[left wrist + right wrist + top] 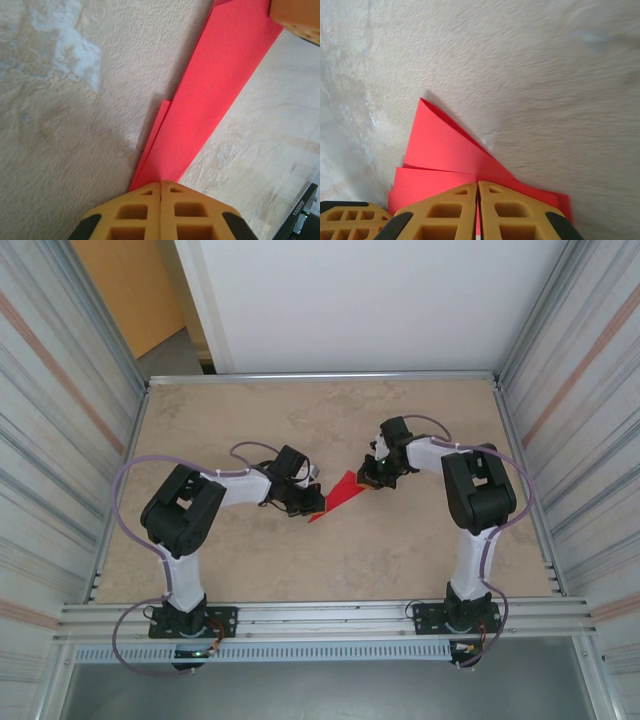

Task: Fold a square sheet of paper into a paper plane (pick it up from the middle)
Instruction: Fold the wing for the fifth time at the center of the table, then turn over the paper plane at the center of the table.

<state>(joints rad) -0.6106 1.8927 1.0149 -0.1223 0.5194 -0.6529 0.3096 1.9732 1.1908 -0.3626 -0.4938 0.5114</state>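
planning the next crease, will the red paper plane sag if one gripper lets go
Won't sag: the paper plane is thin layered sheet, pressed to the table at opposite ends by left gripper and right gripper. Probably light; its loose flap may spring open.

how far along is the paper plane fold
Done: the red paper is already folded into a narrow, layered dart. Now: the left gripper and right gripper are each pressing one end of it to the table. Left: probably final wing creases.
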